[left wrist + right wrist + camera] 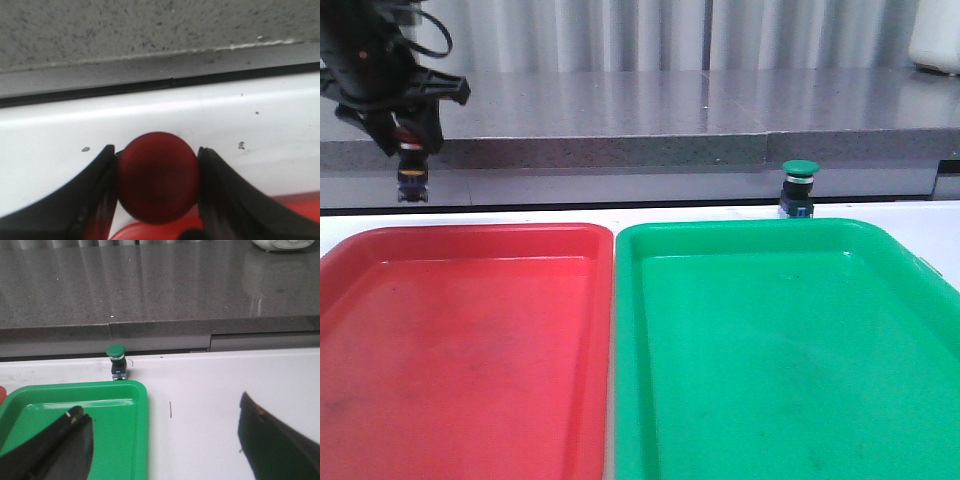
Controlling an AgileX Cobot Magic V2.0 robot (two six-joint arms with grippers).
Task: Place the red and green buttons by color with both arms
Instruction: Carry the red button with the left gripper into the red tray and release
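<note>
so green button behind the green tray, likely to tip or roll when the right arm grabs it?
The green button stands upright on a narrow base with a wider cap, so an off-centre nudge may tip it. On its side, the round cap could let it roll. It looks rigid, and the right gripper is open wide enough to straddle it.

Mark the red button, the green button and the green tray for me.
red button [157, 175], left wrist view, on its cap, between the left gripper's fingers.
green button [800, 168], front view, on its cap.
green tray [740, 229], front view, on its far rim.
</note>
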